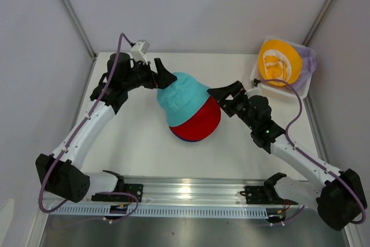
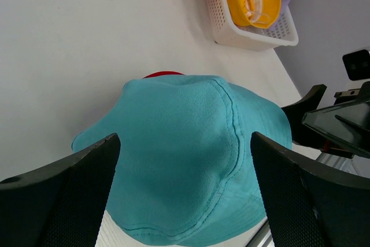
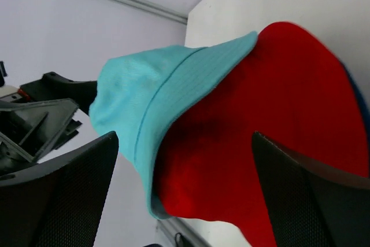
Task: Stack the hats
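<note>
A teal hat (image 1: 184,99) lies tilted over a red hat (image 1: 203,122) in the middle of the table, covering its upper left part. A thin navy hat edge (image 1: 184,139) peeks out beneath the red one. My left gripper (image 1: 167,79) stands open at the teal hat's left side, its fingers (image 2: 63,189) straddling the crown (image 2: 185,160) with nothing pinched. My right gripper (image 1: 223,101) is open just right of the pile. In its view the gripper (image 3: 185,195) faces the teal brim (image 3: 156,91) and red hat (image 3: 260,131).
A white lattice basket (image 1: 277,92) sits at the back right corner holding a yellow hat (image 1: 280,62) and a lavender hat (image 1: 307,62). The same basket (image 2: 231,33) shows in the left wrist view. A metal rail (image 1: 185,192) runs along the near edge.
</note>
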Available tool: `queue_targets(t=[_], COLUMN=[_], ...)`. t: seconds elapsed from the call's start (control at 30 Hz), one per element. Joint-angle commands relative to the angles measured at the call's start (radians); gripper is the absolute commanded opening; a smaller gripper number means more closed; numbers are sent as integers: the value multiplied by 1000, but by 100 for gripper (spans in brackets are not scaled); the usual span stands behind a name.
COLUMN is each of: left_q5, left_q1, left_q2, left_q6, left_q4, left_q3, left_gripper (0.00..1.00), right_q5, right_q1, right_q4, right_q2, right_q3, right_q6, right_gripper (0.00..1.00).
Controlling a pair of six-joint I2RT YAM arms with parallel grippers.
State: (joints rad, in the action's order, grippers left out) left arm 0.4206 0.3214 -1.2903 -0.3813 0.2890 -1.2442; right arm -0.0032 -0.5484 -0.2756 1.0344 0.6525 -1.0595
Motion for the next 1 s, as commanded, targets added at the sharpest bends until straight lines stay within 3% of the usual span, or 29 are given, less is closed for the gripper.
queue_targets(t=[0.0,0.27,0.47,0.7,0.8,0.83,0.9,0.93,0.97], left_q5=[-17,1,1,9,20,17,6,-26,-52], left_q1=[7,7,7,8,10,10,10,10,10], left_q2=[48,51,54,63,63,65,68,71,69], left_q6=[22,16,15,12,7,7,9,10,4], left_q4=[-31,-50,-56,-60,-65,-63,-60,-56,-42], left_q3=[18,37,45,45,45,43,46,43,45], left_gripper=[96,96,96,96,96,96,95,96,97], right_q5=[-23,83,28,-20,-37,-40,-40,-44,-49], right_q1=[-25,-79,-81,-79,-76,-74,-74,-74,-74], right_q4=[-88,-82,-66,-10,-23,-37,-45,-53,-59], right_q2=[33,16,90,153,162,159,147,145,144], right_q3=[101,127,154,211,210,204,203,206,210], right_q6=[-138,-106,-143,-139,-138,-137,-125,-122,-117], right_gripper=[99,86,76,74,55,37,22,9,4])
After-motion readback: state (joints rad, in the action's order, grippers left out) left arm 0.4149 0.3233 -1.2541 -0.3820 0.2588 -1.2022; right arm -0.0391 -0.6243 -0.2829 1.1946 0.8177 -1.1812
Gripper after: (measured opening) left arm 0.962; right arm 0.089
